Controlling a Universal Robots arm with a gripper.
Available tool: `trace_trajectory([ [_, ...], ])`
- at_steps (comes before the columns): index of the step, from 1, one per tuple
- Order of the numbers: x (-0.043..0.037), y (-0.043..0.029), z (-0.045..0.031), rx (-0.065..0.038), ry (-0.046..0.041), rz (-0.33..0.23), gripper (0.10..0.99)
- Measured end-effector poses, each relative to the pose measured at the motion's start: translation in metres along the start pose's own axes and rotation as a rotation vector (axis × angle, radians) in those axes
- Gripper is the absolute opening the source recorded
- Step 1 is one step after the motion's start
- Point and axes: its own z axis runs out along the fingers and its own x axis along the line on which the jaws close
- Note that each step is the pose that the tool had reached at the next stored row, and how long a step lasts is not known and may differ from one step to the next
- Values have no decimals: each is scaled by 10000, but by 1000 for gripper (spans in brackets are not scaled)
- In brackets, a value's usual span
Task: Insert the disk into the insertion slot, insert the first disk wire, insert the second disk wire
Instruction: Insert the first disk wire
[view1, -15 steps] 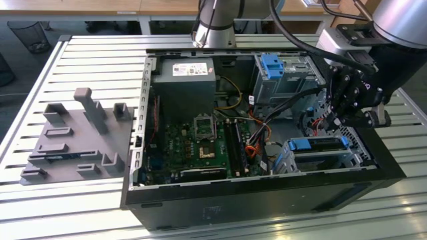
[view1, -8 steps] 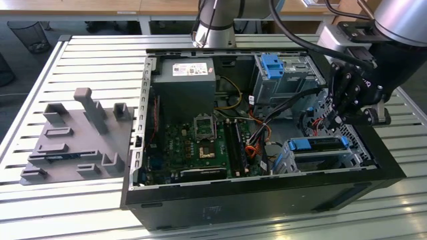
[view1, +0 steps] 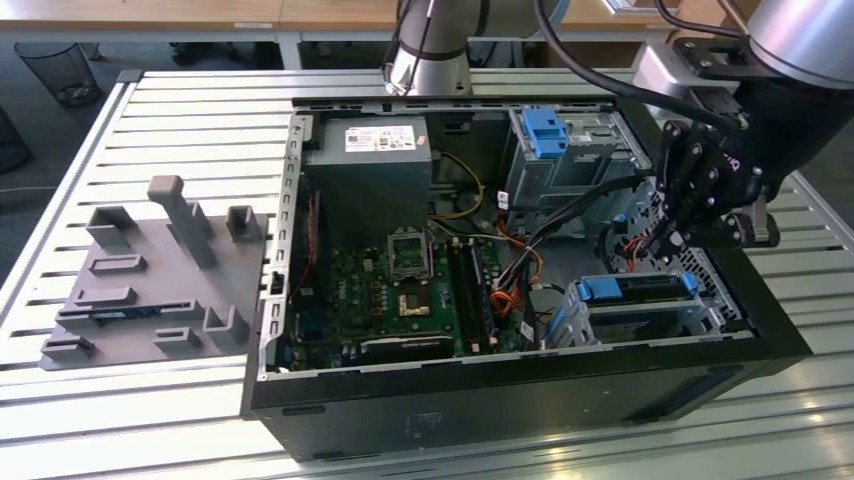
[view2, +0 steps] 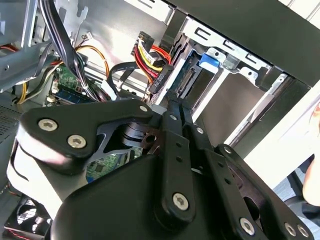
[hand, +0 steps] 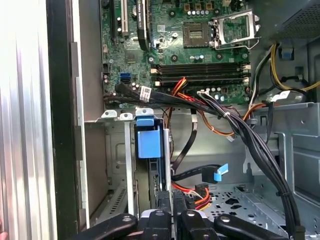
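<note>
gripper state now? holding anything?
Gripper: cannot be told. It is close above the disk, which sits in the insertion slot.

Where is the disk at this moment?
In the exterior view, the disk sits in the insertion slot on the exterior view's right, beside the motherboard, below the end effector.

Slatted silver table (view1: 200, 110) carrying two items: an open black computer case (view1: 507, 410) lying on its side, directly below the gripper (view1: 663, 245); a grey fixture plate (view1: 134, 300) with upright blocks, well apart from the gripper, beyond the case.
</note>
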Motion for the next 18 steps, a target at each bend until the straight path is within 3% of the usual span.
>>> trace_trajectory([
  [3,-19,0,-3,0,-4,100,188],
  [4,-38,-5,-3,0,-2,105,247],
  [9,-102,-35,-3,-1,-2,160,247],
  [18,-137,-56,22,0,-5,726,247],
])
